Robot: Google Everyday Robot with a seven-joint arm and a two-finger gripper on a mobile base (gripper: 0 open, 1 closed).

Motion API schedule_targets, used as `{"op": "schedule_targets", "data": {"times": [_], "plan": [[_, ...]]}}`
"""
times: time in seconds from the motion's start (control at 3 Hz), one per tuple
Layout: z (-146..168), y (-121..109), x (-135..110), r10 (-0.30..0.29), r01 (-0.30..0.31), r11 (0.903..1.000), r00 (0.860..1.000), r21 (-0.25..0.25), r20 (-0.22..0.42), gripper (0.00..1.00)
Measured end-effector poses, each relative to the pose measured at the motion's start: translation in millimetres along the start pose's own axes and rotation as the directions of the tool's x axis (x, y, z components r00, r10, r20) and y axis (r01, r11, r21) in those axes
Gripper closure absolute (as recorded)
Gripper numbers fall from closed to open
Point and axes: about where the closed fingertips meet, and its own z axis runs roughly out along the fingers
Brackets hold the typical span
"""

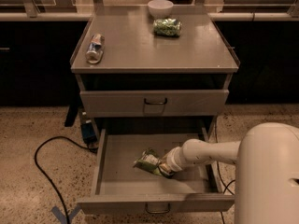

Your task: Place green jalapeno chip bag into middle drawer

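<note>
Reaching into the open middle drawer (122, 181), the gripper (165, 168) meets the right end of the green jalapeno chip bag (147, 161), which appears to rest on the drawer floor. Whether it is clenched or released, I cannot tell. Placing looks nearly done; next, release and lift clear.
</note>
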Motion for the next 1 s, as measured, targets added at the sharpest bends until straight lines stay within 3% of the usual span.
{"op": "schedule_targets", "data": {"times": [0.33, 0.67, 1.0], "plan": [[0.0, 0.1, 0.0, 0.000, 0.000, 1.0000, 1.000, 0.000, 0.000, 0.11], [0.1, 0.1, 0.0, 0.000, 0.000, 1.0000, 1.000, 0.000, 0.000, 0.00], [0.1, 0.1, 0.0, 0.000, 0.000, 1.0000, 1.000, 0.000, 0.000, 0.00]]}}
